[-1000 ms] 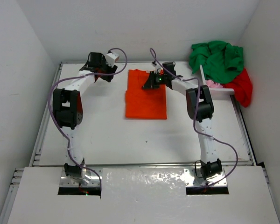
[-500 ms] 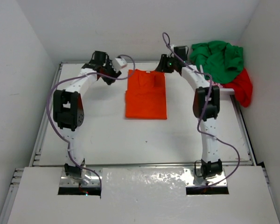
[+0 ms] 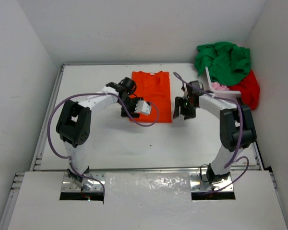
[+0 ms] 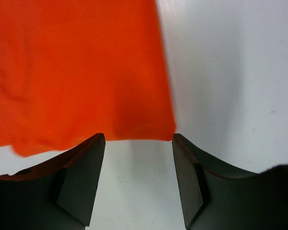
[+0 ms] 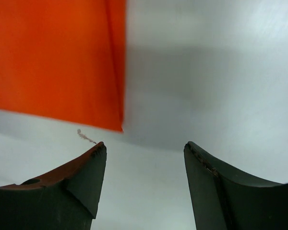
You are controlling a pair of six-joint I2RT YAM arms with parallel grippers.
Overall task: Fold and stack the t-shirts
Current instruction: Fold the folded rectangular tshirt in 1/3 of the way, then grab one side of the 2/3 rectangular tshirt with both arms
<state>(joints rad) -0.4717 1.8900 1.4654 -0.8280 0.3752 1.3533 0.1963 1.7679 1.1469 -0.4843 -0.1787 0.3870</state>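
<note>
1. Left gripper [image 4: 138, 138] and right gripper [image 5: 145, 144] both stand open and empty, one at each near corner of the orange t-shirt [image 3: 151, 96].
2. The shirt lies flat on the surface [image 3: 110, 139], so its fold seems in hand.
3. The next move likely calls for pinching both hem corners evenly and carrying them toward the collar.

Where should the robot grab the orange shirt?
By the two near hem corners of the orange t-shirt, coming from above at its outer sides. It lies flat, so only edges offer a pinch; the left gripper and right gripper hover open there.
</note>
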